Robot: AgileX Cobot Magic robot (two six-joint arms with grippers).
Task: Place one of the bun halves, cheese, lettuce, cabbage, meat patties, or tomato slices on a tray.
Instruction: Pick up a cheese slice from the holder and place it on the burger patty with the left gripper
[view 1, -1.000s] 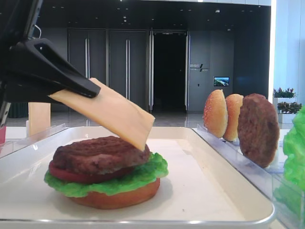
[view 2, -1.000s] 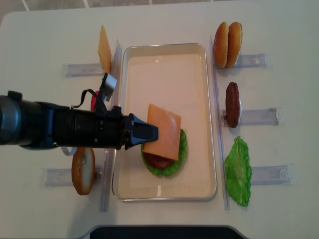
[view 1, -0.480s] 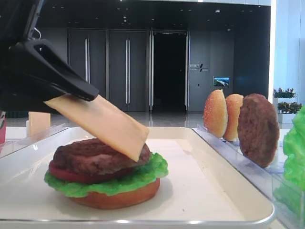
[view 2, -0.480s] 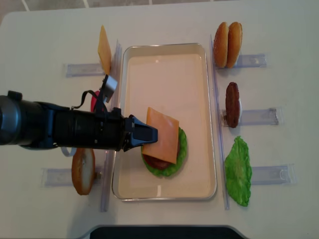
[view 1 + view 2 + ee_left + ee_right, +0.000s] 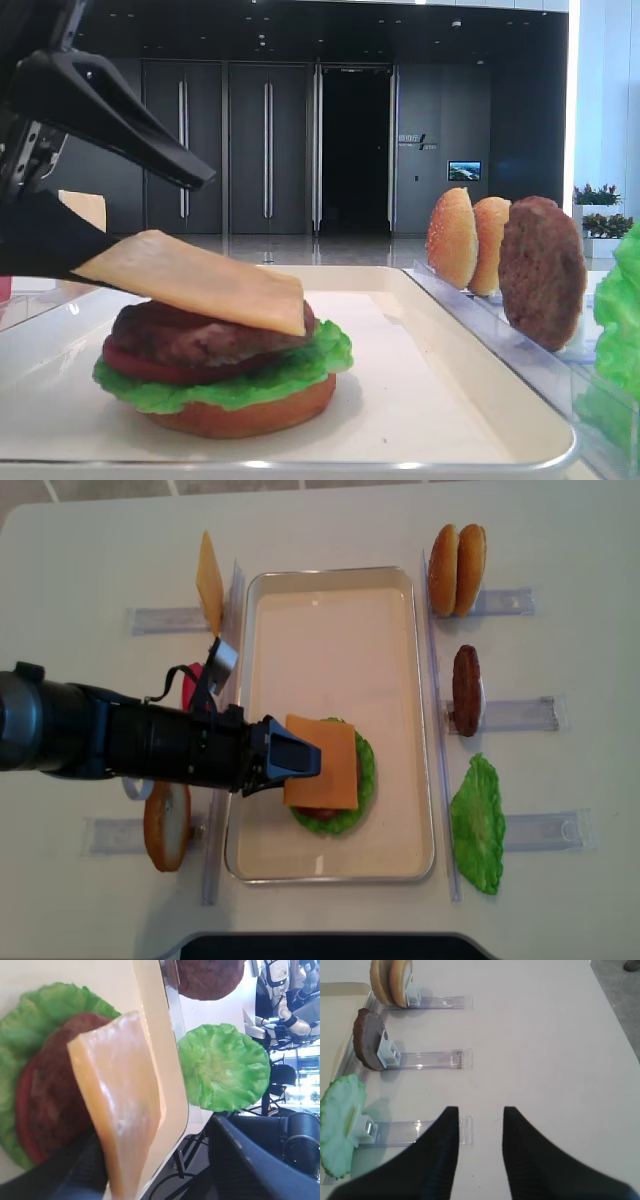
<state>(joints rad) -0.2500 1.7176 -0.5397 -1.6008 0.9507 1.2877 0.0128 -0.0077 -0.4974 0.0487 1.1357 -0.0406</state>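
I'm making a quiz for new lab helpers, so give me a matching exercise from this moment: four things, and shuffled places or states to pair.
Things:
1. cheese
2. left gripper
3. spare meat patty
4. tray

States:
A. stands on edge in a clear holder
B. jaws open
C. lies on the stacked burger
D. holds the burger stack

Pairs: 1-C, 2-B, 3-A, 4-D

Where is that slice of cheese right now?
In the overhead view, the cheese lies atop the meat patty on the burger stack in the tray, between the left gripper's open fingers.
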